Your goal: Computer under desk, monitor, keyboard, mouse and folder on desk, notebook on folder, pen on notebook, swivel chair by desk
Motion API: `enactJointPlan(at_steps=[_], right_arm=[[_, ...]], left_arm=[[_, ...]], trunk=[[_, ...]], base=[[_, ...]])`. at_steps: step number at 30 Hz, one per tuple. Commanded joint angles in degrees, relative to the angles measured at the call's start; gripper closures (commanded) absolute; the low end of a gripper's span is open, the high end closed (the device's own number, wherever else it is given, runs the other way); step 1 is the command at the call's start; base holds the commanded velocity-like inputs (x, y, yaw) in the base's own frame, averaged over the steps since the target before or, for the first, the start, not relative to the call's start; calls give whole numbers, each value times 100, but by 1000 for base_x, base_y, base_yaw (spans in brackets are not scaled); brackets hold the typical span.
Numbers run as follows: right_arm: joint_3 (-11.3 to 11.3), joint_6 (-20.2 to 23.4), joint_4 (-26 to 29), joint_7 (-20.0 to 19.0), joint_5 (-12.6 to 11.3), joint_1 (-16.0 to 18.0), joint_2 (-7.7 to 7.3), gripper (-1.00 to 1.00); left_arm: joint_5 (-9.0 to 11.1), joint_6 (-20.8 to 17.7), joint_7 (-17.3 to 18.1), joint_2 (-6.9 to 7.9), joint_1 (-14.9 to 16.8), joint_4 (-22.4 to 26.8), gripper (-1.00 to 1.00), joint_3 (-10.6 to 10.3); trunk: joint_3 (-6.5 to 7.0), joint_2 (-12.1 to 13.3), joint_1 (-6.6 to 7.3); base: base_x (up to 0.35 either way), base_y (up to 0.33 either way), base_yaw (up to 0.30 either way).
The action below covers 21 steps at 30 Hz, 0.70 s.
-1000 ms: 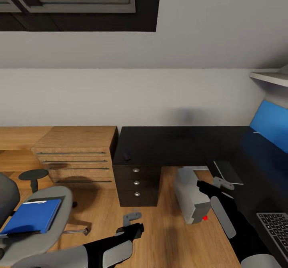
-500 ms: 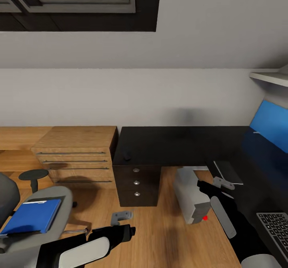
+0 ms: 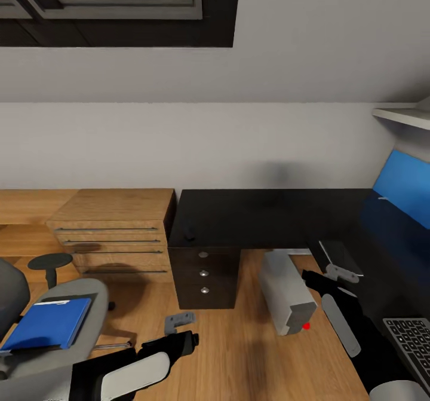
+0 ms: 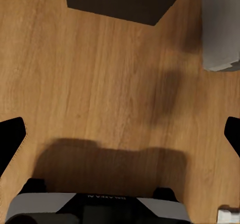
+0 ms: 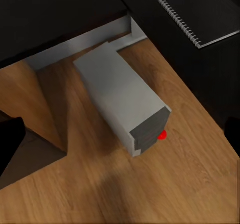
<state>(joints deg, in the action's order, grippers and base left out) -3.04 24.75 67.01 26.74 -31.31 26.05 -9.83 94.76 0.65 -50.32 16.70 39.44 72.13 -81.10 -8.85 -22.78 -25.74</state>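
Observation:
The grey computer [image 3: 288, 293] stands on the floor at the edge of the black desk [image 3: 269, 216], and is also in the right wrist view [image 5: 122, 101]. On the desk lie the small mouse [image 3: 190, 232], the dark notebook [image 3: 340, 256] and, at the near right, the keyboard [image 3: 415, 341]. The blue folder [image 3: 48, 323] rests on the seat of the swivel chair [image 3: 89, 296] at the left. My left gripper [image 3: 179, 321] hangs open over bare floor between chair and drawers. My right gripper [image 3: 341, 272] is open, just in front of the notebook and beside the computer.
A light-wood dresser [image 3: 113, 227] stands left of the desk's dark drawers [image 3: 204, 272]. The desk's blue back panel [image 3: 406, 192] and a white shelf [image 3: 403, 115] are at the right. Wood floor [image 3: 239, 353] lies between chair and computer.
My left arm has moved to the left in the head view. My right gripper has shifted slightly right, toward the notebook. The objects have not moved.

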Motion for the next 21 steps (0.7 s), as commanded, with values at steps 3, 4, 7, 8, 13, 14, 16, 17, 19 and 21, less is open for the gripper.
enactJointPlan(at_steps=[3, 4, 7, 8, 13, 14, 16, 17, 19, 21], right_arm=[[-19, 12, 2, 52, -50, 5, -22, -100], [-18, 12, 1, 51, -52, 5, -23, -100], [-14, 12, -2, 51, -57, 5, -26, -100], [-14, 12, -2, 54, -56, 5, -27, -100], [-6, 7, 3, 53, -61, 5, -28, -100], [-4, 4, 5, 49, -66, 5, -22, -100], [-4, 4, 5, 46, -67, 5, -20, -100], [-1, 4, 5, 44, -68, 5, -20, -100], [3, 3, 5, 43, -68, 5, -19, -100], [4, 3, 5, 41, -68, 5, -19, -100]], left_arm=[[-227, 107, -19, -109, 11, -237, -100, -28], [-290, 115, -22, -121, 11, -256, -100, -30], [-536, 136, -28, -160, 11, -309, -100, -35], [-582, 139, -29, -172, 11, -322, -100, -36], [-651, 145, -23, -245, 11, -442, -100, -37], [-660, 145, -22, -264, 11, -497, -100, -37], [-665, 145, -22, -268, 11, -510, -100, -37], [-666, 146, -22, -270, 11, -515, -100, -37], [-666, 139, -26, -267, 11, -521, -100, -31], [-664, 133, -28, -266, 11, -524, -100, -26]], trunk=[[-13, -13, -4], [-13, -13, -4], [-13, -13, -4], [-13, -13, -4], [-13, -13, -4], [-13, -13, -4], [-13, -13, -4], [-13, -13, -4], [-13, -13, -4], [-13, -13, -4]], base=[[32, 0, 0], [111, 0, 0], [222, 0, 0], [286, 0, 0], [319, 0, 0], [331, 0, 0], [332, 0, -19], [333, 0, -77], [333, 0, -159], [333, 0, -203]])
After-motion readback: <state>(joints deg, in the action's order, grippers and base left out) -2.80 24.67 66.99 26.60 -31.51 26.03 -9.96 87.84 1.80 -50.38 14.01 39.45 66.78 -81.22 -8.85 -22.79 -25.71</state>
